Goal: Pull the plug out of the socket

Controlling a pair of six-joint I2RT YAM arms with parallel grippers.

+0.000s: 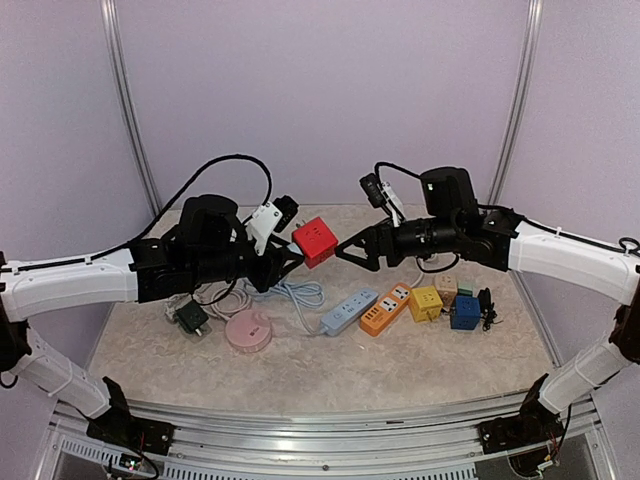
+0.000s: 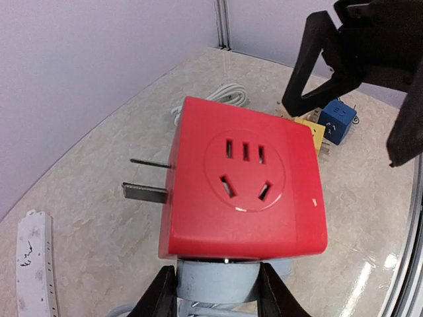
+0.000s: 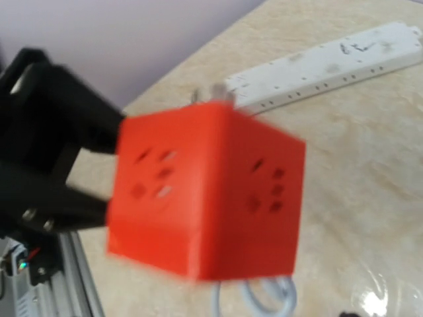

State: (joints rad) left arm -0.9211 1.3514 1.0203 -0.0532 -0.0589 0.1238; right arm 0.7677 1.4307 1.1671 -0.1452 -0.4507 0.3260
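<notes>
Lilac walls (image 1: 330,90) close round a beige speckled table (image 1: 400,370). Above it we see the left gripper (image 1: 290,262) clamped narrow on a grey-blue plug (image 2: 215,281) (the left wrist view shows this plug seated in the underside of the red cube socket (image 2: 244,188)). The cube hangs in the air between the two arms, its two bare prongs (image 2: 149,191) pointing sideways. The right gripper (image 1: 352,250) stands wide, just beside the cube and apart from it. Below lie a pink round socket (image 1: 248,330), an orange power strip (image 1: 386,308) and a blue cube (image 1: 465,312).
</notes>
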